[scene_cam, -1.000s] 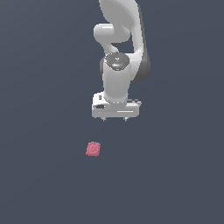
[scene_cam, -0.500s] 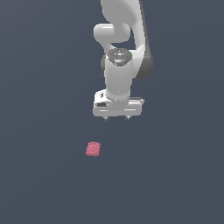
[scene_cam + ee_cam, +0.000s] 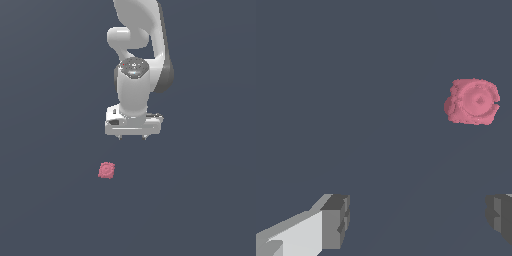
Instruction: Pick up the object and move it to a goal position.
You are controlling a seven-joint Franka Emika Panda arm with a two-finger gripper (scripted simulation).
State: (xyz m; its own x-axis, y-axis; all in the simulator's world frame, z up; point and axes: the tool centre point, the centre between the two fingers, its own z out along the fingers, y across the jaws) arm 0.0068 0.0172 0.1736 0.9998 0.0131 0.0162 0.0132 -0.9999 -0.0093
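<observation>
- There was one object (image 3: pixel 106 170), a small pink-red lump, squarish with rounded corners and a bumpy, ragged edge.
- In the wrist view the object (image 3: pixel 472 101) showed a raised ring on its upper face with a small dimple at the centre, and its rim looked rough and uneven.
- It was all one colour, with no markings that I could make out.
- It lay flat on the plain dark grey surface (image 3: pixel 50 200), alone, touching nothing.
- In the exterior view it sat below my gripper (image 3: pixel 132 137) and a little toward the exterior view's left, apart from me, with bare surface between us.
- I was one arm (image 3: pixel 137 60), white with dark grey joints, hanging down from the top of the exterior view with the wrist pointing at the surface.
- My gripper carried two fingers; in the wrist view one grey fingertip (image 3: pixel 336 220) showed fully and the other only at the frame's edge.
- My jaws stood wide apart, with nothing between them but dark surface.
- The object lay outside the gap between my fingers, off to the side of the second finger, and I was not touching it.
- Count: one object, one arm, one gripper, two fingers.
</observation>
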